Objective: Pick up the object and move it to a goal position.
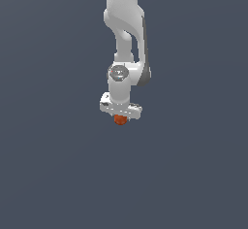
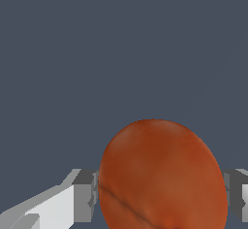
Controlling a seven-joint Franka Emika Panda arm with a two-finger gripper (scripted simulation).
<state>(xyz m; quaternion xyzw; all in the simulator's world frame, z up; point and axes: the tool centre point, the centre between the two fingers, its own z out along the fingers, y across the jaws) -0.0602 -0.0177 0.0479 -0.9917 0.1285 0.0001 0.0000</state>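
The ball [image 2: 162, 177] sits between the gripper's [image 2: 162, 194] two fingers [image 2: 85, 194], which press against its sides, closed to about the ball's width. In the exterior view the ball [image 1: 120, 120] pokes out just under the white gripper [image 1: 120, 115], which points straight down. Above the gripper, the arm [image 1: 125, 24] rises out of frame against a plain grey-blue backdrop.

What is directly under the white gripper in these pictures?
An orange-red ball sits just under the gripper, between its fingers. Its top is hidden by the gripper body in the exterior view. Below the ball, only plain dark grey background is visible.
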